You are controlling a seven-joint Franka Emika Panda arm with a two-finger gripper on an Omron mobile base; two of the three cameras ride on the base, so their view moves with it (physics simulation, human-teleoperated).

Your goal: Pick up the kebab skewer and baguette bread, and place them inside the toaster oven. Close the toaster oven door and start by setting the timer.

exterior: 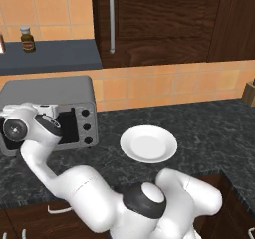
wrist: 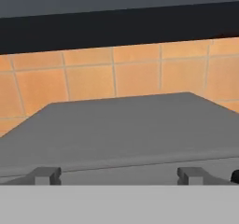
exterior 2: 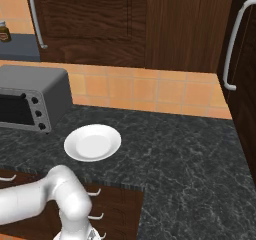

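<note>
The white round plate [exterior: 148,144] lay bare and the grey metal toaster oven [exterior: 55,96] on the dark counter looked shut, so only the timer seemed left, the gripper [wrist: 119,175] standing wide apart, empty.

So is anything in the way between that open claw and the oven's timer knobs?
Nothing visible. The end effector hangs open at the toaster oven, over its top front edge, with the three knobs just right of the door, uncovered.
</note>
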